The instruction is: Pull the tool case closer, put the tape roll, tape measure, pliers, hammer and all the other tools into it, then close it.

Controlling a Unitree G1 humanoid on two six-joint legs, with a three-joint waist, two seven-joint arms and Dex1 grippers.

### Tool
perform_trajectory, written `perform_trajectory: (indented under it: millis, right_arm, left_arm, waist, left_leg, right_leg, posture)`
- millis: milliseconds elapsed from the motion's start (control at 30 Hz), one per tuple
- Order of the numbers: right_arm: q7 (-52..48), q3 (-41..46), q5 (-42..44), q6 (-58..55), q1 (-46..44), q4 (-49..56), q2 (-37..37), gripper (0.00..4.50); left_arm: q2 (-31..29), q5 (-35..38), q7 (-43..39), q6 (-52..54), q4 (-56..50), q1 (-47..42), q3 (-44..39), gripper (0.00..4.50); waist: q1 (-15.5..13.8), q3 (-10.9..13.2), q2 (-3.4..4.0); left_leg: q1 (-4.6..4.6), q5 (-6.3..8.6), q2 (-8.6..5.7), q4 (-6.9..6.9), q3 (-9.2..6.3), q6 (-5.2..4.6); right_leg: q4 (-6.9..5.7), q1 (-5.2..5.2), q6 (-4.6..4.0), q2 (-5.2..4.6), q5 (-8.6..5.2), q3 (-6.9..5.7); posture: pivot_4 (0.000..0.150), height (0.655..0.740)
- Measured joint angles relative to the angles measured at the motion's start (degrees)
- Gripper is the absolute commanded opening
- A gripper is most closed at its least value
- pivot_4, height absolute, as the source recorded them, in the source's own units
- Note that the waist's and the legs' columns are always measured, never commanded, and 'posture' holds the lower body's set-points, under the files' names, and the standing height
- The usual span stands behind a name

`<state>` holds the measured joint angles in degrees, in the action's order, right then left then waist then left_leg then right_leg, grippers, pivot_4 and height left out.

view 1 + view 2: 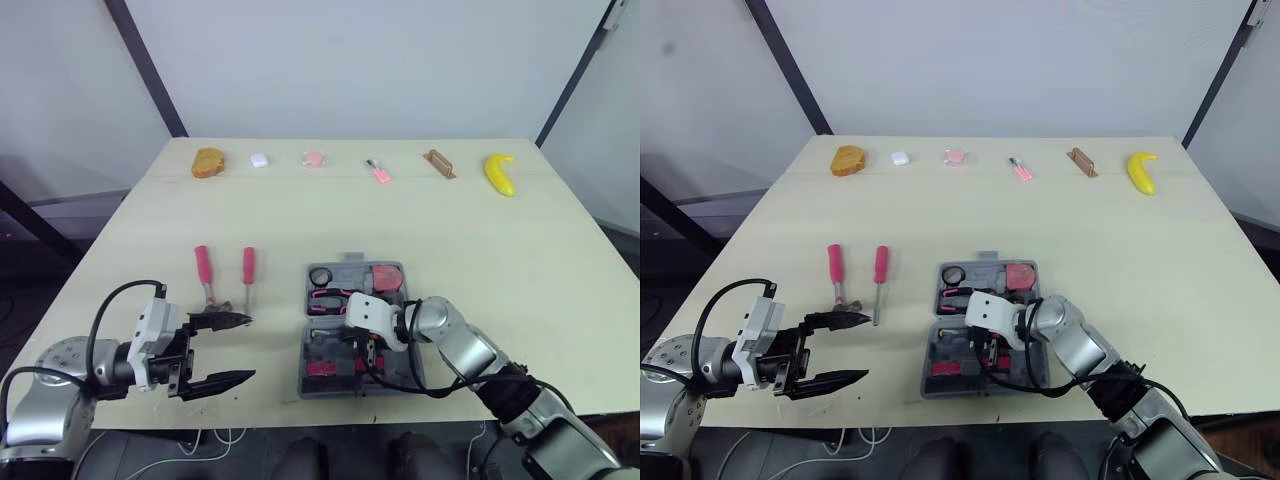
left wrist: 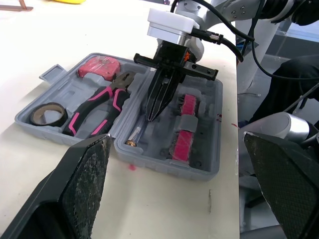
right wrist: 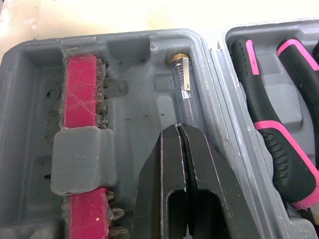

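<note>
The tool case [image 2: 164,168] lies open and flat on the table [image 1: 500,260], right of centre, its near wall close to the front edge; its two grey halves sit side by side, hinge between them. In the far half the tape roll [image 2: 36,117] fills the left end, the pink-and-black pliers [image 2: 104,98] lie across the middle, and the red tape measure [image 2: 98,67] sits at the right end. In the near half a pink bit holder [image 3: 82,92] runs along one side under a grey clip, and a clear tester pen [image 3: 185,92] with a brass cap lies in the slot beside it.

The right gripper [image 3: 178,128] reaches down into this near half, its fingers pressed together and pinching nothing; their tip stands at the end of the pen's barrel, though contact cannot be told.

Left of the case, apart from it, the hammer [image 1: 205,272] and a pink-handled screwdriver [image 1: 248,268] lie parallel, handles pointing away. The left gripper [image 1: 250,347] hangs by the front edge with fingers spread wide, the farther finger just beside the hammer's near end.

Bare tabletop lies right of the case, and a broad strip behind it; along the far edge stand a banana [image 1: 500,175], a brown block [image 1: 438,163], a pink marker [image 1: 378,171], a pink piece [image 1: 313,158], a white piece [image 1: 259,159] and an orange-brown piece [image 1: 208,162].
</note>
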<state>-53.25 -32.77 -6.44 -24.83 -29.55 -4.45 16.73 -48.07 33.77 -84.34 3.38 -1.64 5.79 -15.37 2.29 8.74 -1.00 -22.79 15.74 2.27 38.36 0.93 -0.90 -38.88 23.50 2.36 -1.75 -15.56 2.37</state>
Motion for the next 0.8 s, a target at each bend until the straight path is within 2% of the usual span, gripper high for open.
perform_trajectory:
  millis: [200,533,800]
  right_arm:
    - [0.05,0.77,1.22,-1.12,0.00,-0.60,-0.69,0.01]
    - [0.86,3.71,4.95,-10.59,-0.22,-1.11,-3.19,0.01]
    - [1.26,4.18,6.43,-11.10,0.00,-0.61,-2.92,0.01]
  left_arm:
    - [0.00,0.00,0.00,-0.06,0.00,0.00,0.00,4.50]
    - [0.01,-0.52,0.10,-0.27,0.00,-0.76,0.10,4.50]
    - [0.19,-0.64,0.36,-0.29,0.00,-0.75,0.10,4.50]
  waist:
    - [0.01,-0.01,-0.02]
    - [0.02,-0.02,-0.02]
    - [-0.11,-0.04,-0.03]
  left_leg:
    - [0.02,0.00,0.00,0.01,-0.01,0.00]
    - [0.03,0.00,0.01,0.00,-0.01,0.00]
    - [0.04,-0.01,0.00,0.02,-0.01,0.01]
  right_leg:
    - [-0.03,0.00,-0.01,0.01,0.00,0.00]
    - [-0.04,-0.01,-0.01,0.01,0.01,0.00]
    - [-0.03,-0.02,-0.01,0.00,0.01,0.00]
  posture:
    - [0.150,0.7400]
    - [0.150,0.7400]
    - [0.150,0.7400]
